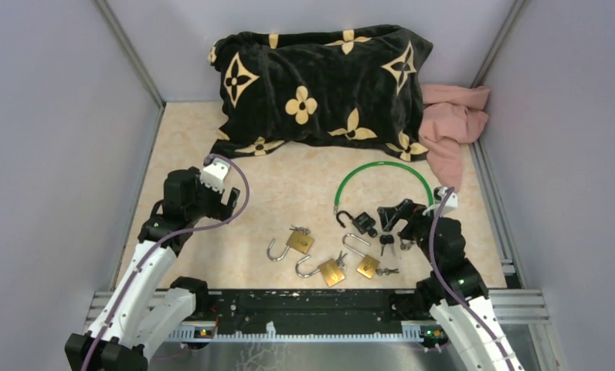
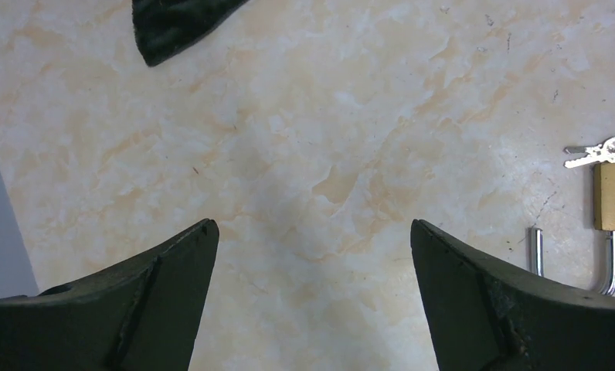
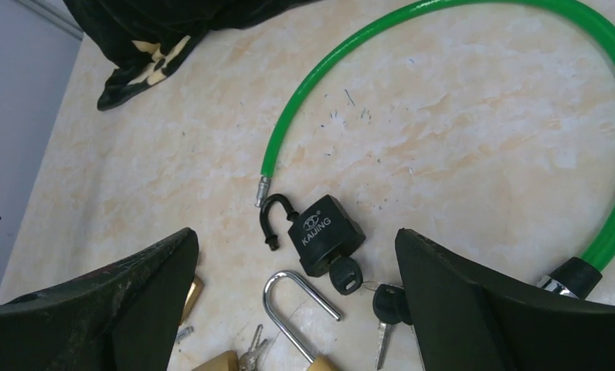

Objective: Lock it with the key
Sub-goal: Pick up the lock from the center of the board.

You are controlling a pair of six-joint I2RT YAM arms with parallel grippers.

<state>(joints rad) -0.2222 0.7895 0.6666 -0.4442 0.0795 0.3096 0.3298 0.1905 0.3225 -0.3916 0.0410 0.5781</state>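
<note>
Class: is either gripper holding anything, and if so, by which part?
Nothing is held: the left gripper and right gripper both stand open and empty.

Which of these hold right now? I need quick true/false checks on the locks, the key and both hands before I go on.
1. The black padlock has its shackle open. True.
2. A key sits in the black padlock's keyhole. True.
3. The right hand is shut on the green cable. False: it is open, holds nothing and hangs over the black padlock.
4. The left hand holds a brass padlock. False: it is open over bare table.
5. All three brass padlocks are snapped shut. False: their shackles stand open.
</note>
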